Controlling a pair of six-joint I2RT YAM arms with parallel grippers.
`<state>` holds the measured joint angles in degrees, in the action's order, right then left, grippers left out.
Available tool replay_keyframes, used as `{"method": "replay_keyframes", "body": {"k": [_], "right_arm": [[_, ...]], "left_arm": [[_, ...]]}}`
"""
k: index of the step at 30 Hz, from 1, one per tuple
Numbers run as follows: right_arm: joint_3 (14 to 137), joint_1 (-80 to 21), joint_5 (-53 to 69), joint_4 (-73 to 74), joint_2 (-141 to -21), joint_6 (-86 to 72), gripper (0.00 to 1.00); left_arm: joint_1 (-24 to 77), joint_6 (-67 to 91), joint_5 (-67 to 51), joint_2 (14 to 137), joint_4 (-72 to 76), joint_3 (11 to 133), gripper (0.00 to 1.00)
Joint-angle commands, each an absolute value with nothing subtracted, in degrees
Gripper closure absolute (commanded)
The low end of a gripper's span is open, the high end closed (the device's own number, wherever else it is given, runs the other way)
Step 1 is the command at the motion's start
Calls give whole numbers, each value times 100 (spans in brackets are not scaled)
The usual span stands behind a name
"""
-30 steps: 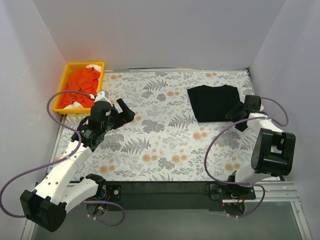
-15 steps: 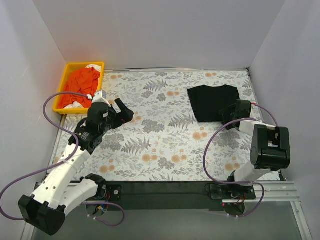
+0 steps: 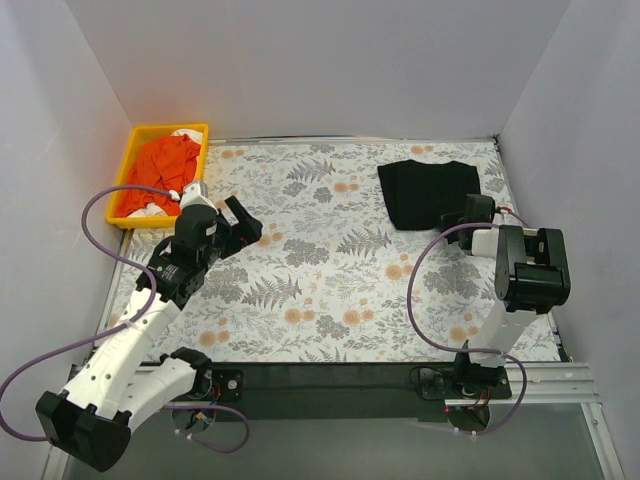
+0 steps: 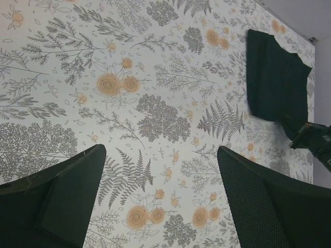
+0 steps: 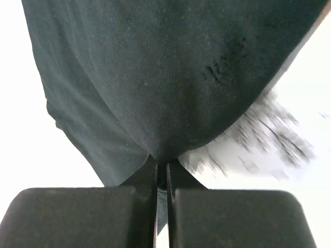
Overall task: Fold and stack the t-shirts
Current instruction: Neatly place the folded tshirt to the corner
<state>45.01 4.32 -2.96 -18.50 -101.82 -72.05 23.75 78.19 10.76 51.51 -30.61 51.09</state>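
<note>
The left gripper (image 4: 160, 155) hangs wide open above the floral table (image 3: 330, 290). Farther off, the right gripper (image 5: 161, 173) pinches the near edge of the folded, plain black t-shirt (image 3: 430, 192) at the table's far right. Only the right wrist view shows the cloth clamped between the jaws.

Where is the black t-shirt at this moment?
In the top view, the black t-shirt lies folded at the far right of the table, and the right gripper is shut on its near right edge.
</note>
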Motion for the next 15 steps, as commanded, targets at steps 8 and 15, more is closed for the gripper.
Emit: {"method": "replay_keyframes", "body": {"k": [8,15], "right_arm": [[6195,623,-739,-2285,-11714,-7664,99],[7154,887,-361,-2023,-12261,-7014,99]], "left_arm": [[2391,8051,1415,5405,-3436,5458,19],[2391,8244,1441,5396,-3472,5476,19]]}}
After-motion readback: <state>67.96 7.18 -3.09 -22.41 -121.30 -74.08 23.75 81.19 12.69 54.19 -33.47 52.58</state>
